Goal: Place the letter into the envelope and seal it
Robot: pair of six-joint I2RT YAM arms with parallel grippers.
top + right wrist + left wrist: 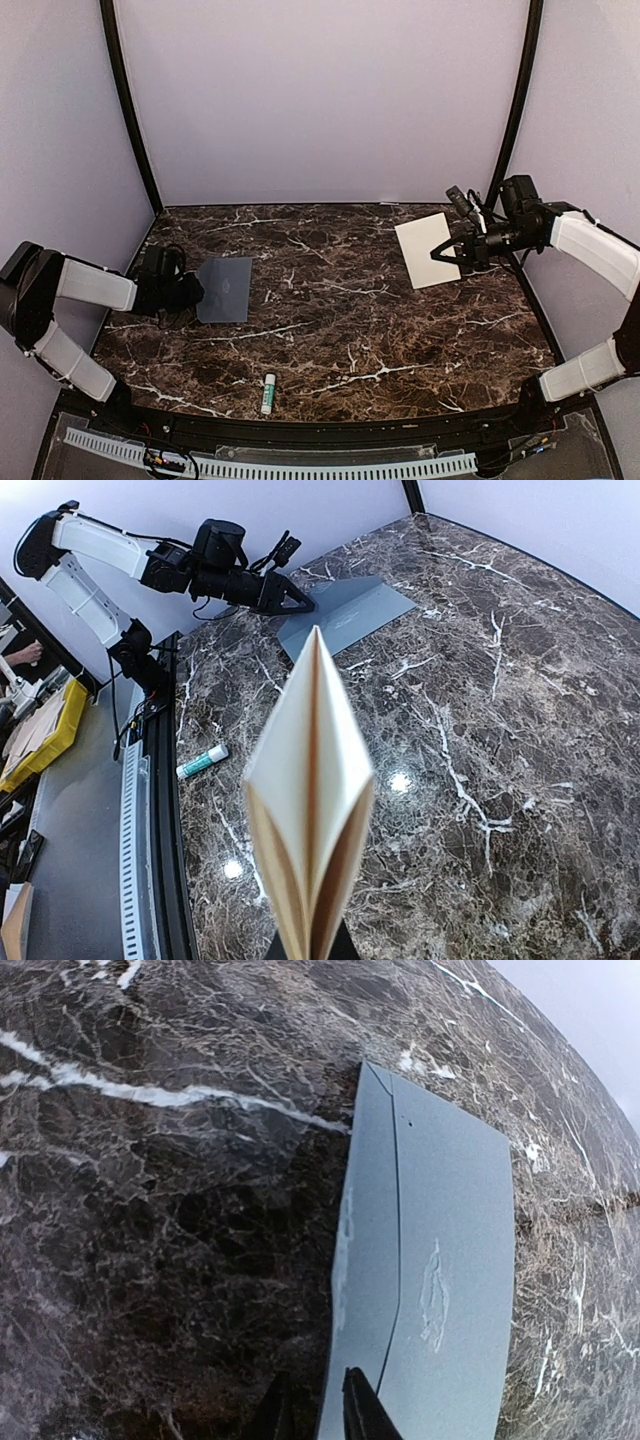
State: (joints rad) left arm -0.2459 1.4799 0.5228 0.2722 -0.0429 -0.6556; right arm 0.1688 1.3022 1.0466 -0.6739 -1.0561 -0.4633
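Observation:
The slate grey-blue envelope [225, 290] lies flat on the marble at the left, its narrow flap strip and pale emblem up [440, 1260]. My left gripper [195, 292] is at its left edge. In the left wrist view the left gripper [318, 1410] straddles that edge: one fingertip [362, 1410] rests over the flap strip and the other is beside the edge, with a small gap still between them. My right gripper [447, 250] is shut on the cream letter [425, 250] and holds it above the table at the right. The letter [310, 780] is folded, its leaves fanning apart above the right gripper [310, 950].
A white and green glue stick [268, 393] lies near the table's front edge, also in the right wrist view as the glue stick [202, 761]. Dark marble table [340, 320] with lilac walls at the back and sides. A yellow bin [45, 735] sits off the table.

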